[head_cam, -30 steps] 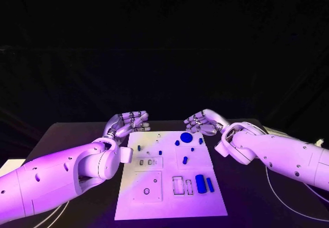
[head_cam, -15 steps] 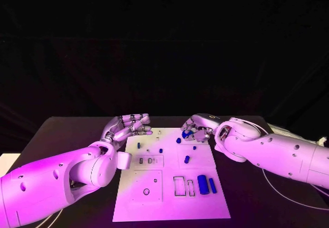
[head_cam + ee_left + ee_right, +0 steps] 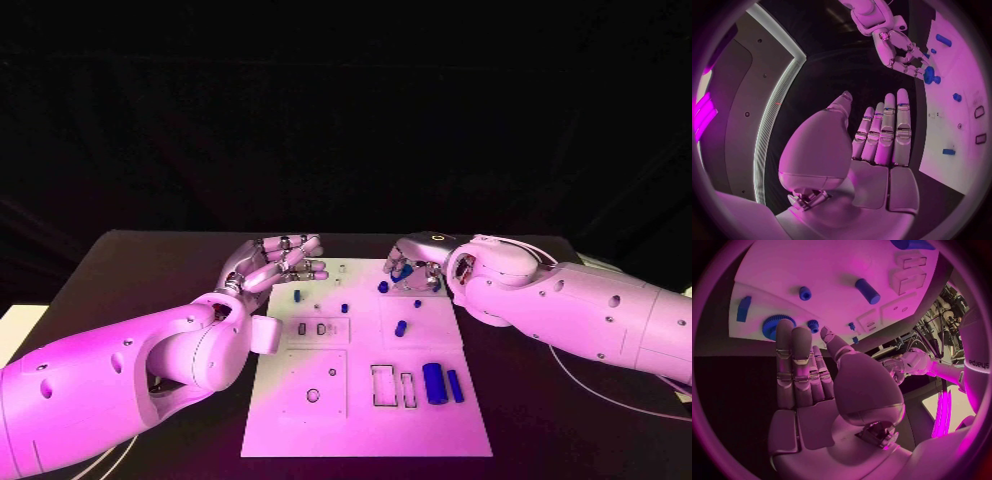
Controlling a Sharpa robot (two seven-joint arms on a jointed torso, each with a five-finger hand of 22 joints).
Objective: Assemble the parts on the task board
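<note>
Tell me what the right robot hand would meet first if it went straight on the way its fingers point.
Probably the large blue gear on the task board: the right robot hand has its fingertips right at it, though contact is unclear.

Dark room, black bench, a lit strip to one side

A black bench (image 3: 144,262) stands before a black backdrop (image 3: 346,120) that fills the space behind it. In the left wrist view, a thin pale light strip (image 3: 772,117) curves along a grey wall panel (image 3: 739,100).

task board (image 3: 361,400): smooth matt plate | table (image 3: 144,270): matt black | left hand (image 3: 879,135): glossy metal-look
</note>
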